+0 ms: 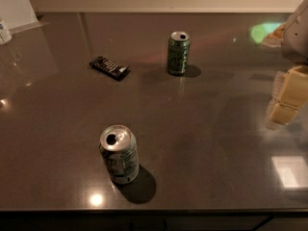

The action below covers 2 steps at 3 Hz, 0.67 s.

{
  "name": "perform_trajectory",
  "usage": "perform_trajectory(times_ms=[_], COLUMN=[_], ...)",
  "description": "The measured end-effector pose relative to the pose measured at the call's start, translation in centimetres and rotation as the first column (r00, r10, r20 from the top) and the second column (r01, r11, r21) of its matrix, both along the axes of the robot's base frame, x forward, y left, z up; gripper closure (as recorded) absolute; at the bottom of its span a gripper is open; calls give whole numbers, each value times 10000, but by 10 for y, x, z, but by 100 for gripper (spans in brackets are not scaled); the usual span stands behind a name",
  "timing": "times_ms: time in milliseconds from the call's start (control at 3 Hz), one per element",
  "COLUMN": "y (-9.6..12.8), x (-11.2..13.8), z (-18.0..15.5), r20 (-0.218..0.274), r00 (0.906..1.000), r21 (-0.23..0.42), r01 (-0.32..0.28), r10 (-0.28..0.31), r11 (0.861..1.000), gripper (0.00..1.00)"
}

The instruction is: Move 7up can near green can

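Where glossy countertop [202, 143] shines, 7up can [119, 161], green can [178, 54] apart, blocky gripper [288, 97] right, grip unclear.

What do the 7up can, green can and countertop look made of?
7up can: thin metal, likely aluminium; shiny silver top, glossy printed label. Green can: same, silver rim, dark green print. Countertop: polished dark stone or laminate, mirroring lights. End effector, at the right edge, looks pale plastic.
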<state>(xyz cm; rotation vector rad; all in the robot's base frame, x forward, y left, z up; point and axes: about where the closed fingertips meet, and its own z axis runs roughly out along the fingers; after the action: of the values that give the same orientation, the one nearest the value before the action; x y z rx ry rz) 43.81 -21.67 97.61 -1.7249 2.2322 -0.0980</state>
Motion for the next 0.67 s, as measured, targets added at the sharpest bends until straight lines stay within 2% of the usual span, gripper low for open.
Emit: perform_trajectory(times_ms=[333,667], y=[0,4], x=[0,-1], z=[0,-3], r20=[2,-68], r00=[10000,9998], r21=[0,352], r01=[0,-169], r10=[0,172], r11=[10000,9992], gripper=[0,0])
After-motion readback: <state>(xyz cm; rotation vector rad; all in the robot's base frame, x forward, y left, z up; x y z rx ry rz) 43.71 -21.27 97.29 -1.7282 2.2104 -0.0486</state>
